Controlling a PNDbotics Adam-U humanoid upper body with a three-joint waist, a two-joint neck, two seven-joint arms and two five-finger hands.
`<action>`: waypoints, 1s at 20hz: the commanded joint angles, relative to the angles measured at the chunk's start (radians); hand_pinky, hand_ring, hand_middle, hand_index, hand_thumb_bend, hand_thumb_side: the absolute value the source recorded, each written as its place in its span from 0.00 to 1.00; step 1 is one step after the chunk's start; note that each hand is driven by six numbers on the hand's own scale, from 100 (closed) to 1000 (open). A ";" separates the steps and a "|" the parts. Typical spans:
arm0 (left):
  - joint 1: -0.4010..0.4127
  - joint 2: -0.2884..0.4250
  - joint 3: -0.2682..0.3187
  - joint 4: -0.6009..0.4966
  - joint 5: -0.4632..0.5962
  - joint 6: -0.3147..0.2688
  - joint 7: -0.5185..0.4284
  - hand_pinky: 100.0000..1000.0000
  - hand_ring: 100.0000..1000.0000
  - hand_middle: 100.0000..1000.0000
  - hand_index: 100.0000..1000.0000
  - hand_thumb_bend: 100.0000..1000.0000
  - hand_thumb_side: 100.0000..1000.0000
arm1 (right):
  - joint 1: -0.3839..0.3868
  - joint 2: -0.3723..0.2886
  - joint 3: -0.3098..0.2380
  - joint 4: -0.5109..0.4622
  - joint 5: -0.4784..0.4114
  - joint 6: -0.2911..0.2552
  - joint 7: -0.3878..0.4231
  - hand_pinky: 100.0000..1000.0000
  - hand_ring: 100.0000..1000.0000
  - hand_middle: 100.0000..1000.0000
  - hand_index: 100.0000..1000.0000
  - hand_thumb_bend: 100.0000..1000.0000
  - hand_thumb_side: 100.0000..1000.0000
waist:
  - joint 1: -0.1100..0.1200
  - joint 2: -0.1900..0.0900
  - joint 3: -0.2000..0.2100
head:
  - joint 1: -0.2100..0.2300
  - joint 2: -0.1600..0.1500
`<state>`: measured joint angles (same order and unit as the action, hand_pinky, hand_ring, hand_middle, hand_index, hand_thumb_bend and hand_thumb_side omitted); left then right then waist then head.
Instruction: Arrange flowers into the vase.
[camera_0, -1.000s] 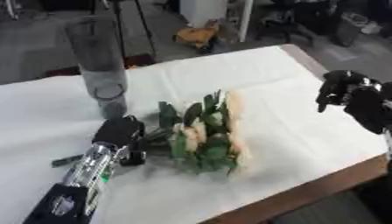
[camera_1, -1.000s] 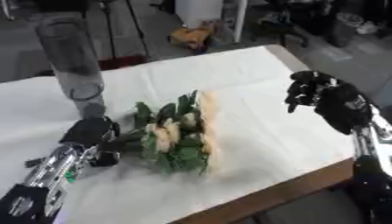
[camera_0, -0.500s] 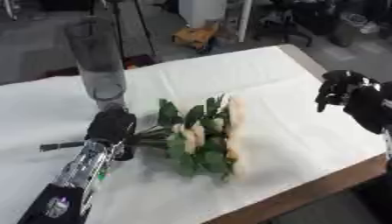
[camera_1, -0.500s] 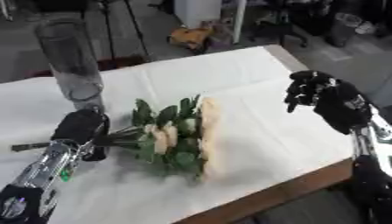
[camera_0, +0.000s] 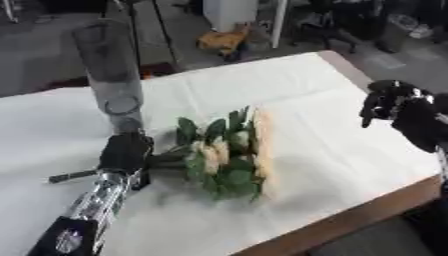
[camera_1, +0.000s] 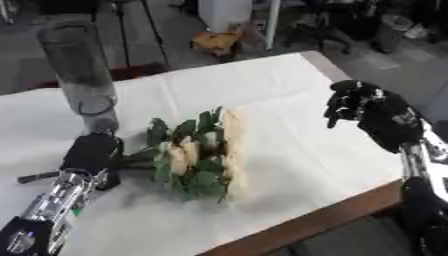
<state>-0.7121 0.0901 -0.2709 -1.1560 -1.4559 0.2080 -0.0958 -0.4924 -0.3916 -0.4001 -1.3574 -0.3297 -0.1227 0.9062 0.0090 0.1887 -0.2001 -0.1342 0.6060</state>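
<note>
A bunch of cream flowers with green leaves (camera_0: 226, 152) lies on the white tablecloth, heads to the right and stems to the left. My left hand (camera_0: 125, 151) is curled round the stems, and a dark stem end (camera_0: 72, 176) sticks out behind it. A tall clear glass vase (camera_0: 112, 70) stands upright just beyond that hand. My right hand (camera_1: 367, 110) hovers above the table's right side, fingers curled, holding nothing and well apart from the flowers.
The white-covered table (camera_0: 315, 95) ends in a brown wooden edge (camera_0: 367, 210) at the front right. Beyond its far edge are stand legs, a yellow object (camera_0: 223, 40) and other clutter on the floor.
My left hand has closed on the stems of the bunch of flowers, and the bunch still lies in almost the same place. The right hand has stayed where it was.
</note>
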 joint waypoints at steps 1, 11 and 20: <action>-0.014 -0.003 0.010 -0.063 0.037 0.011 0.031 0.00 0.00 0.00 0.02 0.00 0.03 | -0.013 -0.020 -0.006 -0.017 0.003 -0.004 0.001 0.45 0.55 0.55 0.78 0.81 0.67 | -0.014 -0.003 0.000 | -0.003 -0.004; -0.009 0.011 0.028 -0.297 0.192 0.048 0.062 0.00 0.00 0.00 0.02 0.00 0.06 | -0.012 -0.018 -0.007 -0.016 0.002 -0.003 0.001 0.45 0.55 0.55 0.78 0.81 0.67 | -0.017 -0.006 0.005 | -0.003 -0.007; 0.009 0.046 0.059 -0.499 0.339 0.096 0.062 0.00 0.00 0.00 0.03 0.00 0.07 | -0.010 -0.016 -0.010 -0.020 0.000 0.001 0.001 0.45 0.56 0.55 0.78 0.81 0.67 | -0.020 -0.011 0.010 | -0.004 -0.011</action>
<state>-0.6913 0.1185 -0.2221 -1.6131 -1.1391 0.2955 -0.0345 -0.4920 -0.3909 -0.4007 -1.3573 -0.3297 -0.1225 0.9066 0.0089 0.1887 -0.1905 -0.1347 0.6053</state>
